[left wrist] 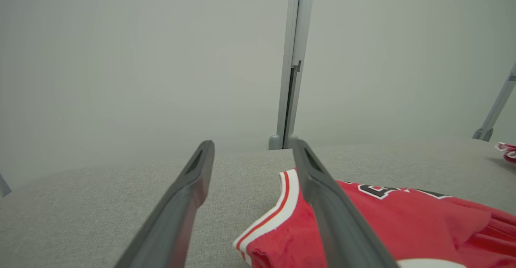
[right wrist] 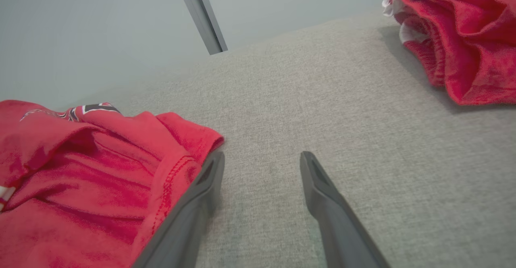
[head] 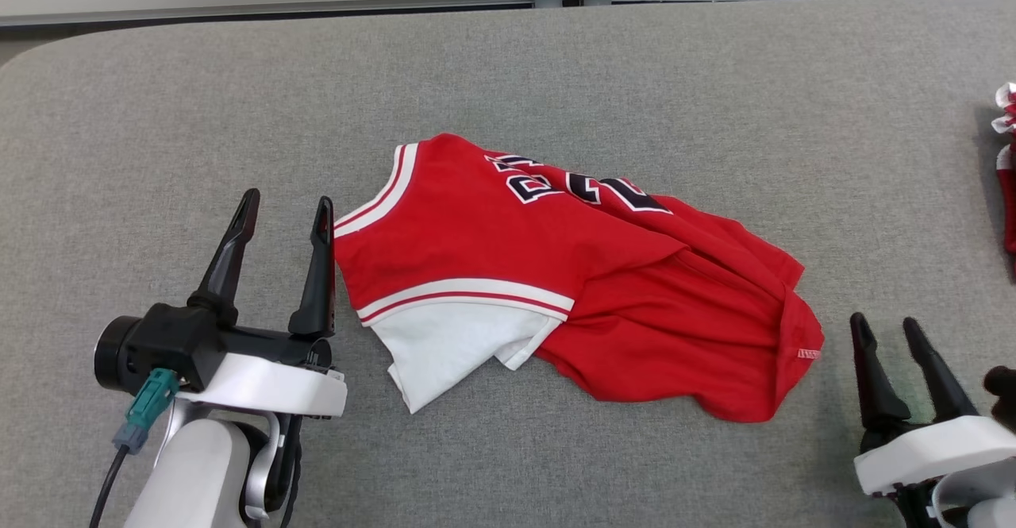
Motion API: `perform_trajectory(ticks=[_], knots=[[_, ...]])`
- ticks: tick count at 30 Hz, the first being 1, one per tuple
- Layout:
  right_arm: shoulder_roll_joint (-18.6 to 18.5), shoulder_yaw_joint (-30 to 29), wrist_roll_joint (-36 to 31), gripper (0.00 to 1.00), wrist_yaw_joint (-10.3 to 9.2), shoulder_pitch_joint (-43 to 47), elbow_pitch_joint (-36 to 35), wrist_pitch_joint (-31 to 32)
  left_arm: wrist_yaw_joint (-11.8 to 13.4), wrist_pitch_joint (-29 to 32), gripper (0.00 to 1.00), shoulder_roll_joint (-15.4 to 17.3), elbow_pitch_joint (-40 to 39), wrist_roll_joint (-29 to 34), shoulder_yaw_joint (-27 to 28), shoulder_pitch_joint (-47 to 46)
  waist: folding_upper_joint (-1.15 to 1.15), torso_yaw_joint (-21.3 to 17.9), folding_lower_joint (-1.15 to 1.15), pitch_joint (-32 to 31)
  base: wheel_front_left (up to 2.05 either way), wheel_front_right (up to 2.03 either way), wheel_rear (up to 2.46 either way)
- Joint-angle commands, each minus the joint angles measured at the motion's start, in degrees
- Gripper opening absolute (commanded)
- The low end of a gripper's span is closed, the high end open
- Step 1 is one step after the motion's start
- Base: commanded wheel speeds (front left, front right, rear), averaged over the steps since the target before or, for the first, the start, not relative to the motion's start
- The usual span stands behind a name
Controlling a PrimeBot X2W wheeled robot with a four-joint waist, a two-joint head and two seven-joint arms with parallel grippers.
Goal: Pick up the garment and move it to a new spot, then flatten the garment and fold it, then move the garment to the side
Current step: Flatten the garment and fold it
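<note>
In the middle of the grey fabric-covered surface point(head: 198, 99) lies a red basketball jersey point(head: 556, 274), crumpled and partly doubled over itself rather than spread flat. Its white-and-red striped trim faces the left, black letters edged in white run along its far side, and a white panel is turned out at its near left corner. The left gripper point(head: 287, 198) stands just left of the jersey with its two dark fingers spread wide and nothing between them; in the left wrist view point(left wrist: 253, 145) the right-hand finger crosses in front of the striped trim, but I cannot tell whether it touches the cloth. The right gripper point(head: 884, 321) sits near the jersey's near right hem, its fingers also parted over bare surface and holding nothing. In the right wrist view point(right wrist: 262, 155) the stitched red hem point(right wrist: 173, 175) appears beside one finger, without touching it. Well apart from the jersey, at the far right edge of the surface, a second red garment point(right wrist: 455, 38) with white trim lies bunched up. Beyond the surface stands a pale wall with a grey upright post point(left wrist: 292, 58).
</note>
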Motion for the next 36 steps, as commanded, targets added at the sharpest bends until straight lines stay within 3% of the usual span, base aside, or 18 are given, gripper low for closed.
perform_trajectory(ticks=[1, 8, 19, 36], knots=[[-0.31, -0.8, -0.38, 1.0, 0.01, 0.21, -0.54, -0.48, 0.29, -0.07, 1.0, 0.32, -0.12, 0.39, 0.31, 0.47, 0.0, -0.23, 0.0, -0.41, 0.0, 0.0, 0.0], [-0.81, -5.93, -5.08, 1.0, 0.01, 0.0, -7.4, -0.14, 1.7, -0.07, 1.0, 0.22, -1.08, 0.87, 1.26, 2.48, 0.0, -1.06, 0.0, -2.92, 0.0, 0.0, 0.0], [0.29, -4.67, -12.52, 1.0, 0.01, 3.73, -20.13, 6.75, 2.8, 0.31, 1.0, 0.59, -0.85, 0.91, 1.18, 7.68, 0.0, -2.04, 0.0, -8.37, 0.0, 0.0, 0.0], [2.27, -3.13, -13.04, 1.0, 0.01, 8.02, -23.58, 9.87, 3.59, 1.65, 1.0, 1.64, -1.9, 0.39, 0.46, 11.17, 0.0, -2.64, 0.0, -9.71, 0.0, 0.0, 0.0]])
